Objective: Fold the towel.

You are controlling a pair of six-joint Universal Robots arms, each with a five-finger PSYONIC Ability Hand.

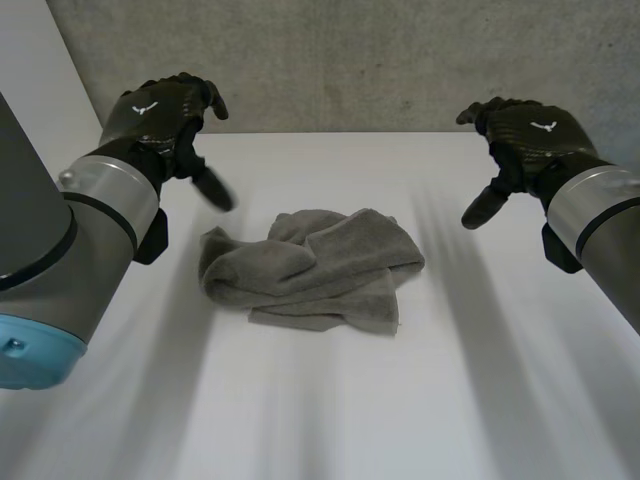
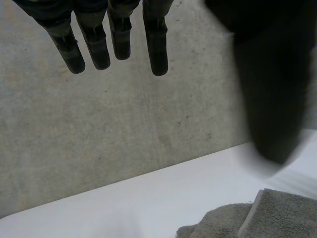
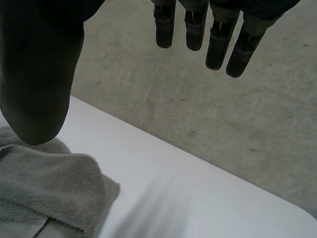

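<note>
A grey towel (image 1: 310,268) lies crumpled in a loose heap in the middle of the white table (image 1: 330,400). My left hand (image 1: 165,115) hovers above the table near the towel's left end, open, fingers (image 2: 157,44) straight and holding nothing. My right hand (image 1: 525,135) hovers to the towel's far right, also open and empty, its fingers (image 3: 218,44) straight and its thumb (image 3: 39,89) spread wide. Part of the towel (image 2: 262,218) shows below the left thumb, and its other side (image 3: 49,188) lies under the right thumb. Neither hand touches the towel.
A grey concrete wall (image 1: 350,60) rises right behind the table's far edge (image 1: 330,133). The table's far edge also runs past the fingertips in both wrist views.
</note>
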